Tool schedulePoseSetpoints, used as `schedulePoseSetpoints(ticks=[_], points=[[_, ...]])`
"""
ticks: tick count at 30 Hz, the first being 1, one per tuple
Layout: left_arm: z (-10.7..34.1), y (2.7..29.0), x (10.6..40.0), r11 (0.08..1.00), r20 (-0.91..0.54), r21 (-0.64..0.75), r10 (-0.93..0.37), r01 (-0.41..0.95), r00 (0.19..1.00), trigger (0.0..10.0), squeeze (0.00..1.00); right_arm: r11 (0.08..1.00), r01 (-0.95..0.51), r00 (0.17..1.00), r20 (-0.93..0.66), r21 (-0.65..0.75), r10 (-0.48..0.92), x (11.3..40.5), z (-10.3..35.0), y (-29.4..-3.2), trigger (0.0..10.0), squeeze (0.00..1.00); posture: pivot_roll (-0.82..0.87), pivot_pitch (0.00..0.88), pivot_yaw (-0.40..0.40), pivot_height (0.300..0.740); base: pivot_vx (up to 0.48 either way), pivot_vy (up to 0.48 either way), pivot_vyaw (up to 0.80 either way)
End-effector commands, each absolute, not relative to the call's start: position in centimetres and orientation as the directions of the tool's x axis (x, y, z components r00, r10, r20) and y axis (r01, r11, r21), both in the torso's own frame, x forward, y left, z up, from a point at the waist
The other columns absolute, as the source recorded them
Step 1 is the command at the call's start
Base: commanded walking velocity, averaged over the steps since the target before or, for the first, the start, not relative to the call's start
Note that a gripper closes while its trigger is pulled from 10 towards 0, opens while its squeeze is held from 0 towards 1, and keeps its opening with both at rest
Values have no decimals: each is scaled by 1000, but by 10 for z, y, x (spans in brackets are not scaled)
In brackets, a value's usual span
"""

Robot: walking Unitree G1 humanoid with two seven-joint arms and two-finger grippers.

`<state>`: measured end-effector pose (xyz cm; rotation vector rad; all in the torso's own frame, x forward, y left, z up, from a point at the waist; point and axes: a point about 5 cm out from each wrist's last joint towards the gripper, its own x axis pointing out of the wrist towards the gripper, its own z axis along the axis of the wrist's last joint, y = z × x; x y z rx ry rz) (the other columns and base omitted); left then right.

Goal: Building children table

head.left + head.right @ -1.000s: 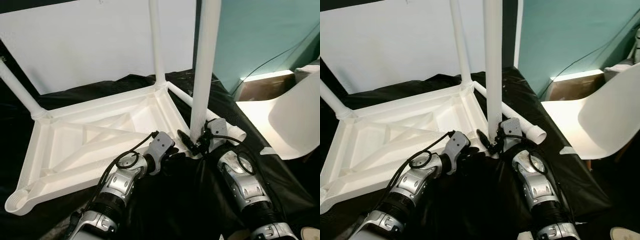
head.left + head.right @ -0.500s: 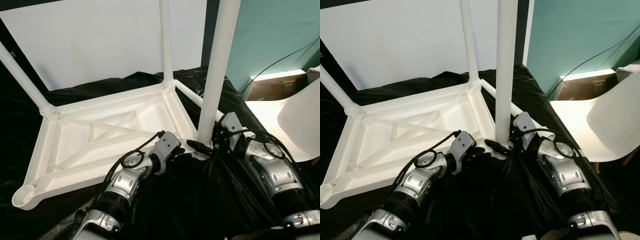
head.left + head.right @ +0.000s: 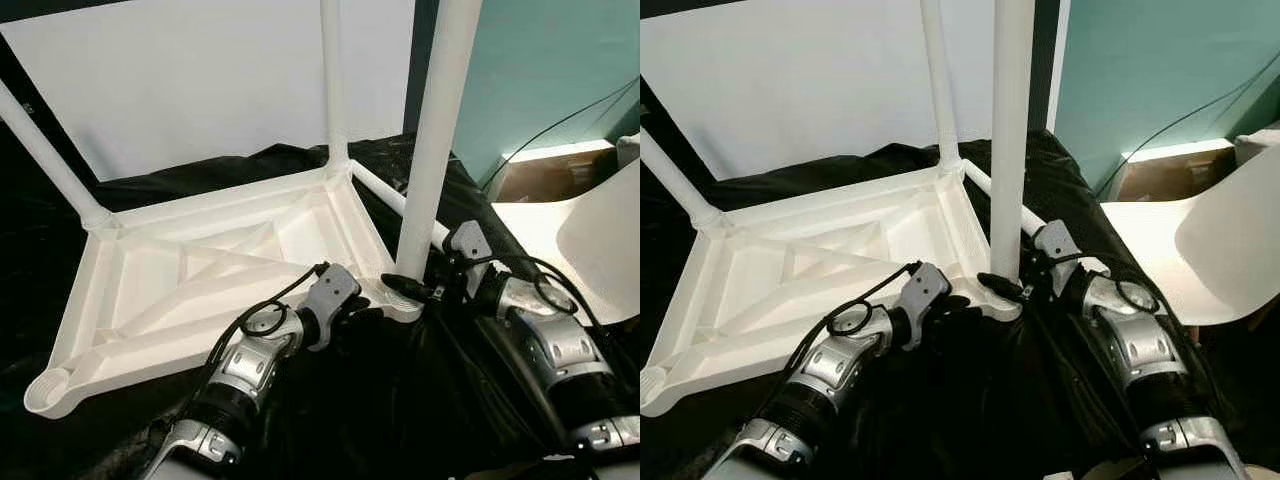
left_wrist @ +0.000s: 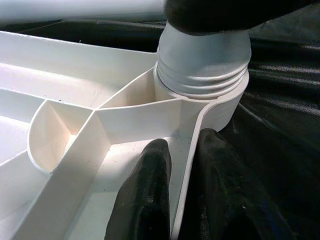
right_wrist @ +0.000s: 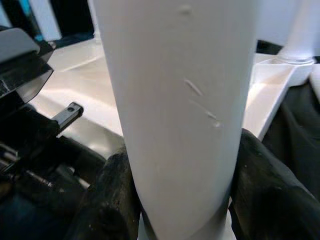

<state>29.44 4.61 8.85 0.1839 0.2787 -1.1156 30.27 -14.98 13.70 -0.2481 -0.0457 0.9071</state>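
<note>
A black cloth covers the work table and looks shiny and wrinkled. Behind it stands a big white board. To the right is a teal wall with a thin black cable hanging across it. A brown cardboard box sits near the wall. A white curved chair stands beside the cloth.

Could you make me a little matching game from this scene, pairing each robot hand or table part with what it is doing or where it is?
Things:
1. left gripper
2. right gripper
3. near-left corner socket
4. loose leg

States:
A. lying on the black cloth
B. pinching the tabletop's rim
C. no leg in it
D. clamped round the upright leg

Pairs: 1-B, 2-D, 3-C, 4-A
</note>
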Motion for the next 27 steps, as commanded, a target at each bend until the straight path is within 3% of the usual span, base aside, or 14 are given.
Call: schedulePoseSetpoints(ticks=[1,5,15,16,17,18,19,23,24,26,27], points=[[55,45,277,398,-427,-106,-846,911,320,10000,0,595,-789,601,9,-155,799,285,116,-100,0,0,40,0,53,740,0,0,0],[56,44,277,394,-426,-104,-847,913,317,10000,0,701,-710,690,133,-63,711,288,121,-85,0,0,43,0,54,740,0,0,0],[56,44,278,395,-427,-105,-847,913,317,10000,0,719,-694,712,170,28,681,293,123,-78,0,0,45,0,49,740,0,0,0],[56,44,278,396,-426,-104,-847,912,319,10000,0,716,-697,712,155,35,685,293,122,-78,1137,0,50,0,43,740,0,0,0],[56,44,278,396,-426,-104,-847,912,319,10000,0,716,-697,712,155,35,685,293,122,-78,1137,0,50,0,43,740,0,0,0],[56,44,278,401,-423,-105,-846,910,324,10000,0,709,-704,708,121,40,696,292,118,-78,10000,0,50,0,41,740,0,0,0],[56,44,278,401,-422,-106,-847,910,324,10000,0,696,-717,695,112,40,710,291,118,-79,10000,1000,48,0,41,740,0,0,0],[56,44,277,401,-422,-108,-847,910,323,10000,0,668,-743,667,106,31,738,289,120,-80,10000,1000,43,0,43,740,0,0,0],[55,44,276,401,-423,-111,-847,909,322,10000,0,625,-781,622,88,-5,778,288,124,-85,10000,259,38,0,44,740,0,0,0],[55,44,276,401,-423,-111,-847,909,322,10000,0,625,-781,622,88,-5,778,288,124,-85,10000,259,38,0,44,740,0,0,0],[55,44,276,400,-424,-112,-847,910,321,10000,0,589,-807,586,70,-31,807,288,126,-90,10000,0,36,0,44,740,0,0,0]])
